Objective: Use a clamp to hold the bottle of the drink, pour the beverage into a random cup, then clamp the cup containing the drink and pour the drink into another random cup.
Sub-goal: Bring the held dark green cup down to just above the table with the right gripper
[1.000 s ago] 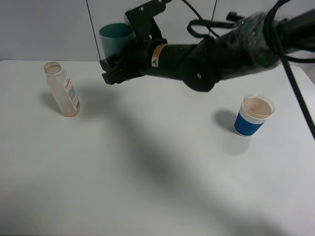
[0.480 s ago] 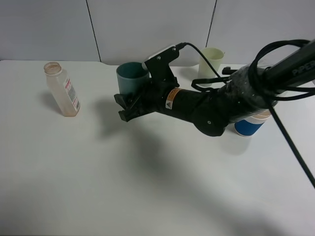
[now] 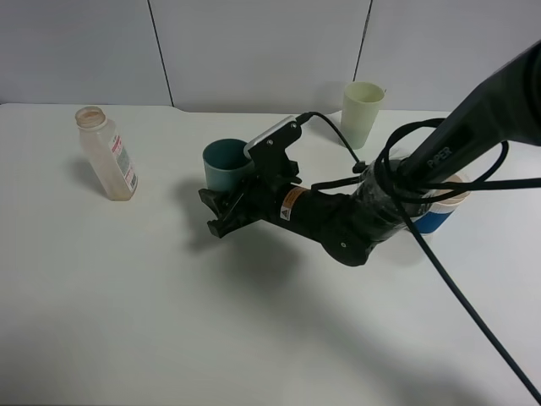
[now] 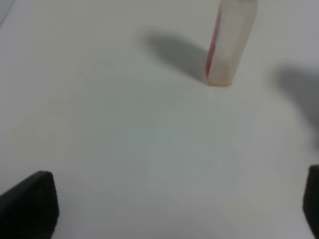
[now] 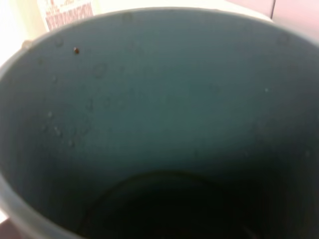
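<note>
Teal cup [image 3: 224,163] stands upright, mouth up, in right gripper [image 3: 221,211]

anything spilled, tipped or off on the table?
Nothing stands out. The clear square-sided plastic bottle, pale yellow-green tumbler and blue-banded white cup stand upright; the teal plastic tumbler sits upright at the right gripper. No spill visible.

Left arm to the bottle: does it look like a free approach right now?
Probably yes. In the left wrist view the bottle stands upright on bare table ahead of the open left gripper, with nothing between them. The right gripper, with the teal cup, is well off to the bottle's side.
</note>
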You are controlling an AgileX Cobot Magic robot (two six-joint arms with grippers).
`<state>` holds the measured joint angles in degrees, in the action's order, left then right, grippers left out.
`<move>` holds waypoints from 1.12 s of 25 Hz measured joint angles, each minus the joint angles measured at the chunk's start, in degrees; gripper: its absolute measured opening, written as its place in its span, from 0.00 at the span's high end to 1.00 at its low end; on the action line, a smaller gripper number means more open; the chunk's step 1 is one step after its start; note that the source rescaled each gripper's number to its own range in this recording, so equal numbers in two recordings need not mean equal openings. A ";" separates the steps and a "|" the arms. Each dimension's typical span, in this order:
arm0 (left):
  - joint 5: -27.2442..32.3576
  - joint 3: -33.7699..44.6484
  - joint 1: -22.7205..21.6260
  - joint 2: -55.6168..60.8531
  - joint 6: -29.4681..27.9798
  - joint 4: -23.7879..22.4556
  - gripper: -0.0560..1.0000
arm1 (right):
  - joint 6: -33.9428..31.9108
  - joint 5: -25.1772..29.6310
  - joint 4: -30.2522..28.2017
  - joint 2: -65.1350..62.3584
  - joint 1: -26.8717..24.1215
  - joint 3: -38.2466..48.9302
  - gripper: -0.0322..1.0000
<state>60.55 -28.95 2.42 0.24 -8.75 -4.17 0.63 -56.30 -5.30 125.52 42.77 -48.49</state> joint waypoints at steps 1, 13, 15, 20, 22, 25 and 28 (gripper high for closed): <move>0.00 0.00 0.00 0.00 0.00 0.00 0.00 | 0.26 -0.13 0.00 0.56 0.00 0.00 0.96; 0.00 0.00 0.00 0.00 0.00 0.00 0.00 | 1.36 -1.85 0.47 4.09 0.00 -0.01 0.96; 0.00 0.00 0.00 0.00 0.00 0.00 0.00 | 1.36 -1.94 0.47 4.17 0.00 -0.06 0.96; 0.00 0.00 0.00 0.00 0.00 0.00 0.00 | 1.47 -2.27 0.47 4.33 0.00 -0.06 0.96; 0.00 0.00 0.00 0.00 0.00 0.00 0.00 | 2.56 -2.27 0.47 4.33 0.00 -0.06 0.96; 0.00 0.00 0.00 0.00 0.00 0.00 0.00 | 5.21 -2.16 0.47 4.33 0.00 -0.06 0.96; 0.00 0.00 0.00 0.00 0.00 0.00 0.00 | 7.02 -2.13 0.42 4.33 0.00 -0.06 0.96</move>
<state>60.55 -28.95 2.42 0.24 -8.75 -4.17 7.66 -58.43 -4.89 129.86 42.77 -48.55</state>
